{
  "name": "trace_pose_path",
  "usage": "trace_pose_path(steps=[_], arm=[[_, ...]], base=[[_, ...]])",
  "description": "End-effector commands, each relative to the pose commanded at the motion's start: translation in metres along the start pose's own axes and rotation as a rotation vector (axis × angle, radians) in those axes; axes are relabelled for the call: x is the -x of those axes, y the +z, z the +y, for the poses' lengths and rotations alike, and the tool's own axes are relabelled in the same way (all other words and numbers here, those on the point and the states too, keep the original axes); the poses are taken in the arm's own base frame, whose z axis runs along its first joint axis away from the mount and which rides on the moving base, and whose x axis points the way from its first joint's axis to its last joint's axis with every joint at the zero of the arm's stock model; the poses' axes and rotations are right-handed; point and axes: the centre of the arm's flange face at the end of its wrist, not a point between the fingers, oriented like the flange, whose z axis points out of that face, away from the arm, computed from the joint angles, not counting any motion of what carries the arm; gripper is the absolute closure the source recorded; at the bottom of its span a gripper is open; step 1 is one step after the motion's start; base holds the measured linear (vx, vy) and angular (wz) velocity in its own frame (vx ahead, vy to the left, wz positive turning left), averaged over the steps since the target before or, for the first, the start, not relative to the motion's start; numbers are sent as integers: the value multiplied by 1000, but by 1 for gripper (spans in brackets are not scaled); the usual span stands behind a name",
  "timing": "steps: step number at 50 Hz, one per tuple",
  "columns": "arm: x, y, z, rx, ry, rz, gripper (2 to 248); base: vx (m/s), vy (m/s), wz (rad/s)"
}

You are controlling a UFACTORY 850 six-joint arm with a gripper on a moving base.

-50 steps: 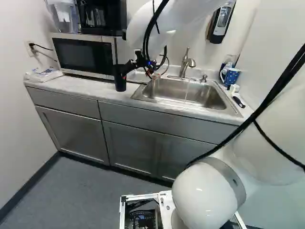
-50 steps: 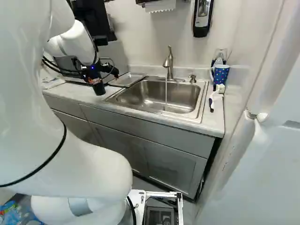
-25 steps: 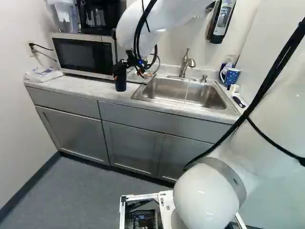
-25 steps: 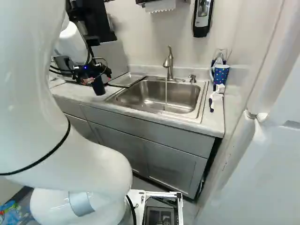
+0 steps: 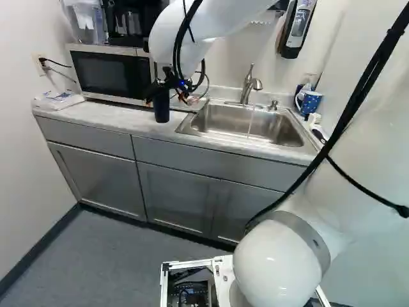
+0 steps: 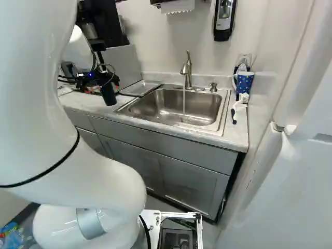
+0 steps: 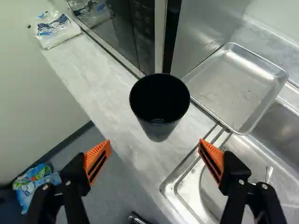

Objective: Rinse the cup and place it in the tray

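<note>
My gripper [image 5: 167,94] is low over the counter at the dark cup in the left base view. Seen from the wrist, the gripper [image 7: 155,143] stands wide open, its orange pads [image 7: 97,158] well apart. The black cup [image 7: 159,105] stands upright and looks empty, just ahead of the gap between the fingertips; neither finger grips it. In the left base view the cup [image 5: 162,110] rests near the counter's front edge, left of the sink. The shallow metal tray [image 7: 236,86] lies beyond the cup, between microwave and sink.
A thin water stream [image 6: 183,102] runs from the faucet [image 6: 187,67] into the sink [image 6: 171,106]. The microwave [image 5: 112,73] stands behind the cup. A blue patterned mug [image 6: 243,83] and a brush [image 6: 240,104] are right of the sink. A plastic bag [image 5: 57,100] lies at the counter's left end.
The arm has moved left along the counter, bringing the open gripper to the cup. The cup has kept its place, and the base has not moved.
</note>
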Motion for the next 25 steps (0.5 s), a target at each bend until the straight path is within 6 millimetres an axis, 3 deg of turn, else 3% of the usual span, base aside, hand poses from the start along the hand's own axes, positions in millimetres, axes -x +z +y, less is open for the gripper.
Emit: trace_pose_path(steps=[25], arm=[[6,22,0,0,0,6,3]], base=[[0,0,0]])
